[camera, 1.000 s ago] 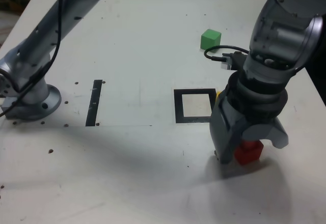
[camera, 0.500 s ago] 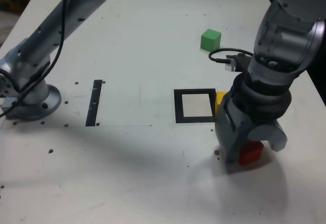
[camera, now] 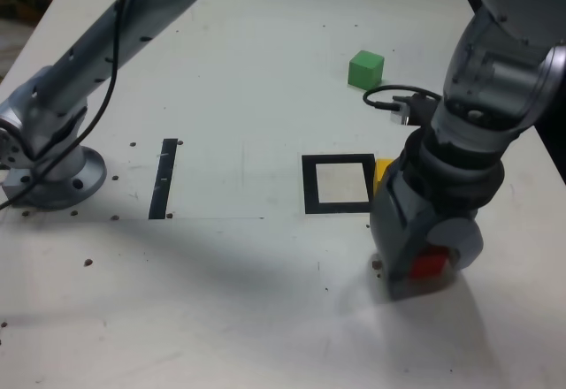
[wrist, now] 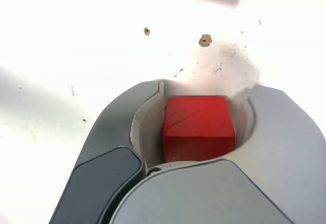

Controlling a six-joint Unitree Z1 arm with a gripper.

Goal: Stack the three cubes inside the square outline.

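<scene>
One gripper (camera: pixel 426 261) around red cube (wrist: pixel 198 127), on table (camera: pixel 248 71)

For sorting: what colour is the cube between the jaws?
Red, clearest in the wrist view.

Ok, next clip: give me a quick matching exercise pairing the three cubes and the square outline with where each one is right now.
Things:
1. red cube
2. yellow cube
3. green cube
4. square outline

Places:
A. alone at the far side of the table
B. between the jaws of the gripper
C. nothing inside it
D. just outside the frame's edge on the exterior view's right, half hidden by the arm

Pairs: 1-B, 2-D, 3-A, 4-C
</scene>
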